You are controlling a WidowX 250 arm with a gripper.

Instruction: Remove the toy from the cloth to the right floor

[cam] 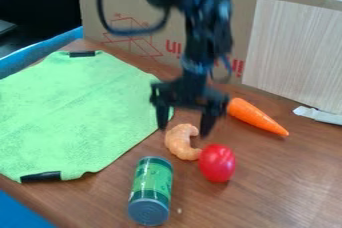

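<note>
The black pincer [184, 130] hangs down over the middle of the counter [267, 192], open, its two fingers spread well apart and nothing gripped between them. In the view, their tips come down on either side of the upper end of a curved, pale orange shrimp-shaped toy [178, 142]; whether either tip touches it, I cannot tell. That toy lies on the bare brown wood of the counter, off the cloth [80, 107] and just beside its right edge. The cloth is light green and spread out flat, with a strip of black tape [82, 54] at its far corner and another at its near one. The toy's lower end comes right up to a shiny red, rounded toy tomato [217, 163]; the view does not settle whether the two touch. An orange toy carrot [255, 117] lies behind and to the right, its thick end near the pincer and its narrow tip pointing toward the right front. Closer to the camera, a can [152, 187] with a green label lies on its side, its grey end facing forward. Along the back stands a cardboard sheet [150, 54] with red print, a pale wood-grain panel [294, 52] against its right part, and a crumpled white strip [319, 115] lies at the panel's foot.
</note>
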